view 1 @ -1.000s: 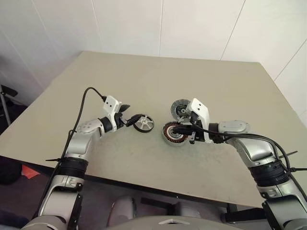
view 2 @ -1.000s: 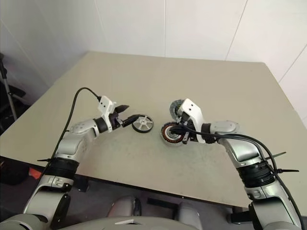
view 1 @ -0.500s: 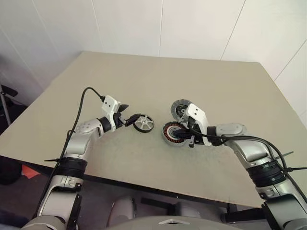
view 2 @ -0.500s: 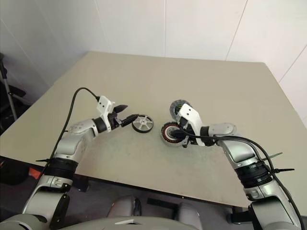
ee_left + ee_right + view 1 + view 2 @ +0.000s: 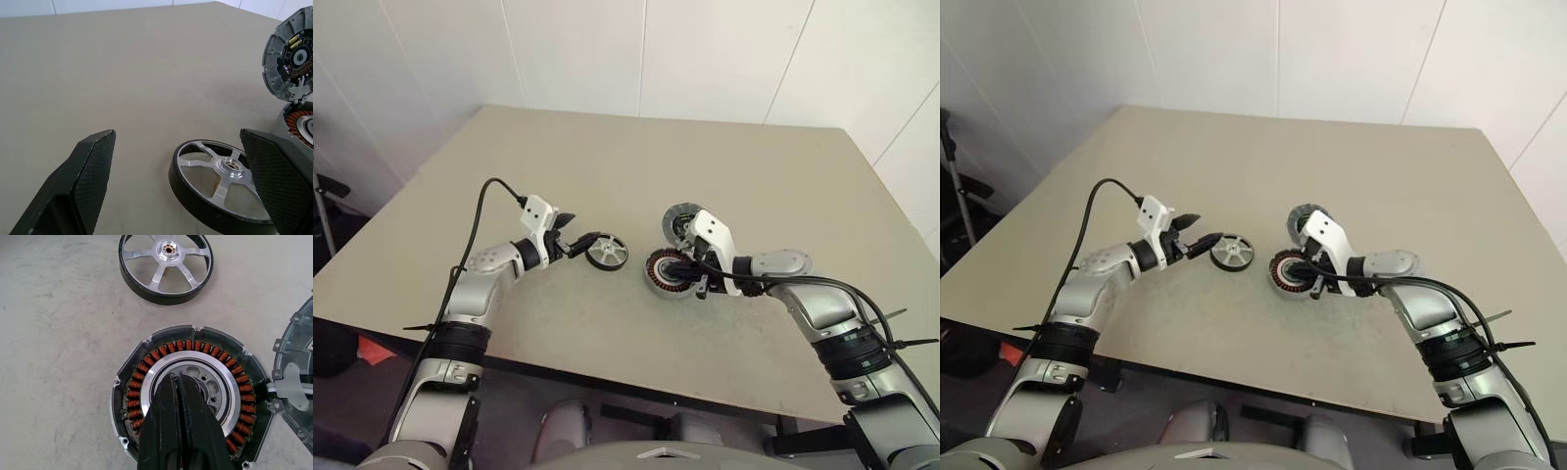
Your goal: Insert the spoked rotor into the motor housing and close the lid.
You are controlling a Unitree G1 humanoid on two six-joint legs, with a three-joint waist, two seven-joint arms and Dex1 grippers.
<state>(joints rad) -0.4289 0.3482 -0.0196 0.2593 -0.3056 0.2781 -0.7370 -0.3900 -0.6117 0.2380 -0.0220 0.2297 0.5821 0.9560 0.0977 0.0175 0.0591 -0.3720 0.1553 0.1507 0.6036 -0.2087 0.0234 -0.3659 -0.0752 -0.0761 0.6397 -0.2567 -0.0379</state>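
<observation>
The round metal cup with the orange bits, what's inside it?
Inside the motor housing sits a ring of copper windings around a silver centre with holes. The shut right gripper covers the middle. The spoked rotor lies outside on the table.

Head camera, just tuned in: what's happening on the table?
The open left claw straddles the spoked rotor, which lies flat on the table, not yet gripped. The shut right claw is poised over the middle of the motor housing. Its lid stands open, rotor not yet inserted.
</observation>
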